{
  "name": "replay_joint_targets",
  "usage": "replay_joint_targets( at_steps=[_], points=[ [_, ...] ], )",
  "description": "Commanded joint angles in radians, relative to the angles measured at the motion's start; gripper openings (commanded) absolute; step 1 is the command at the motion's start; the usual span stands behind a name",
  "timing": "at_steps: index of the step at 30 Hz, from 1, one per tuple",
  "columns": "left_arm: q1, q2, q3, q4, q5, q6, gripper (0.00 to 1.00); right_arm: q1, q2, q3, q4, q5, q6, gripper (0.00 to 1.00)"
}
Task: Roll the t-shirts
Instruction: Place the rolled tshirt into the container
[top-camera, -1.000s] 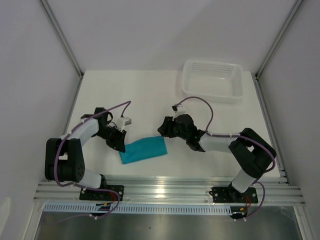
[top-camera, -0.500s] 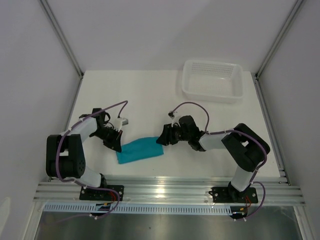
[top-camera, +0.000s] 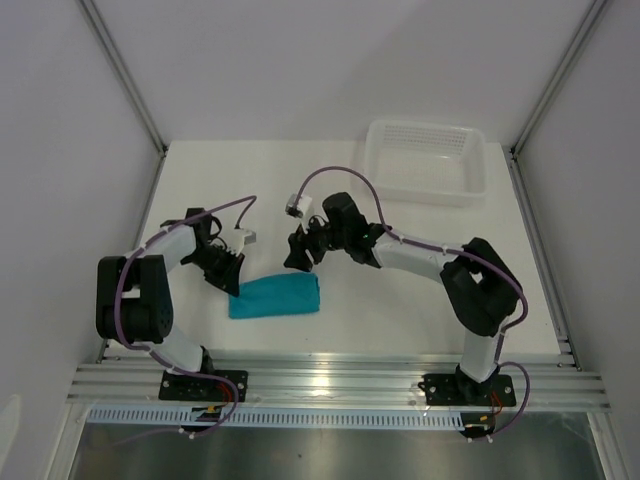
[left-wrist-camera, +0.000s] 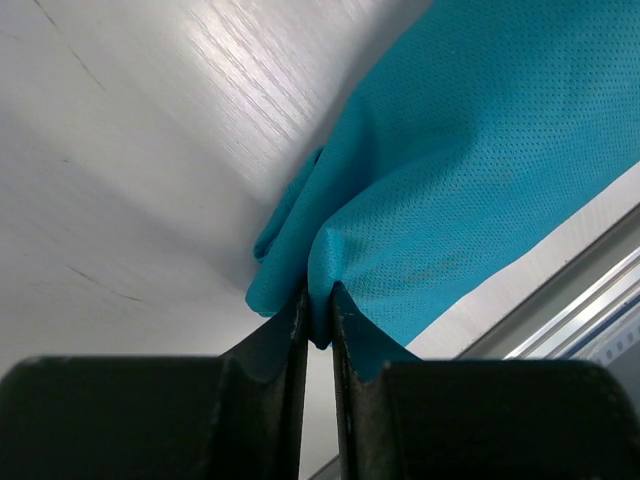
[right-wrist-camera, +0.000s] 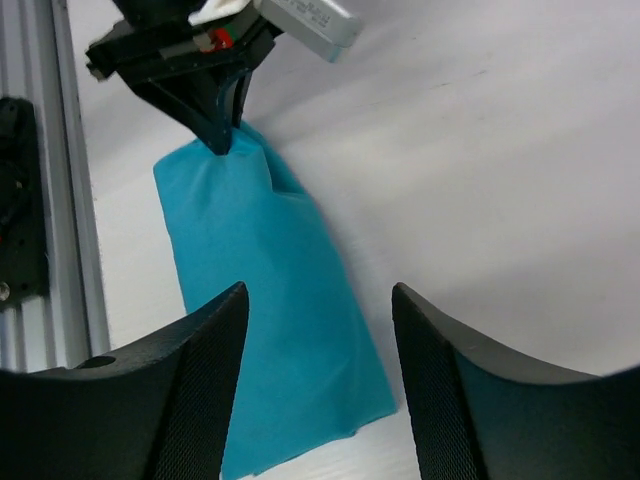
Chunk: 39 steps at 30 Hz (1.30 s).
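teal t-shirt (top-camera: 275, 297) is a compact folded bundle on the white table (top-camera: 250, 190), close to the near edge, long axis roughly left-right, lying between the two arms

left gripper (top-camera: 232, 284) sits at the bundle's left end, jaws almost together and clamped on a fold of the fabric. left wrist view: teal t-shirt (left-wrist-camera: 480, 150) is bunched into a small peak right between the fingers (left-wrist-camera: 283, 345), with the rest lying flat on the table

right wrist view agrees: left gripper (right-wrist-camera: 222, 140) points tip-down on the far end of the teal t-shirt (right-wrist-camera: 270, 330), with a short ridge of fabric running from that pinch

right gripper (top-camera: 298, 250) is just behind the bundle's right end, clear of the fabric, jaws apart with nothing between them

white plastic basket (top-camera: 427, 160) is at the far right of the table, well apart from the shirt and both grippers
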Motion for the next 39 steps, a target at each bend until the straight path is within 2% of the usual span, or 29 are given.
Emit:
replay_joint_targets(
  at_steps=[1, 6, 12, 16, 26, 29, 32, 33, 34, 36, 39],
  points=[
    [0.010, 0.016, 0.035, 0.042, -0.031, 0.039, 0.16, -0.017, 0.113, 0.082, -0.078, -0.165, -0.135, 0.63],
    [0.010, 0.028, 0.047, 0.045, -0.013, 0.025, 0.18, -0.014, 0.222, 0.184, -0.101, -0.291, -0.176, 0.66],
    [0.012, 0.048, 0.072, 0.049, -0.005, 0.021, 0.19, -0.014, 0.345, 0.286, -0.151, -0.303, -0.112, 0.69],
    [0.012, 0.067, 0.084, 0.046, -0.007, 0.025, 0.19, -0.013, 0.417, 0.351, -0.155, -0.351, -0.058, 0.76],
    [0.010, 0.088, 0.124, 0.039, -0.017, 0.025, 0.18, 0.001, 0.514, 0.441, -0.286, -0.354, -0.032, 0.74],
    [0.010, 0.091, 0.131, 0.036, -0.019, 0.024, 0.18, 0.001, 0.512, 0.423, -0.291, -0.371, -0.020, 0.70],
    [0.010, 0.098, 0.138, 0.034, -0.025, 0.024, 0.18, 0.002, 0.506, 0.392, -0.267, -0.404, -0.005, 0.59],
    [0.010, 0.098, 0.139, 0.034, -0.026, 0.025, 0.18, 0.001, 0.506, 0.388, -0.259, -0.410, 0.009, 0.48],
    [0.012, 0.098, 0.138, 0.036, -0.025, 0.025, 0.18, 0.003, 0.504, 0.382, -0.251, -0.417, 0.018, 0.42],
    [0.010, 0.096, 0.144, 0.034, -0.023, 0.024, 0.18, -0.001, 0.500, 0.362, -0.219, -0.429, 0.038, 0.33],
    [0.010, 0.093, 0.148, 0.031, -0.019, 0.022, 0.19, 0.001, 0.489, 0.336, -0.178, -0.444, 0.067, 0.24]
  ],
)
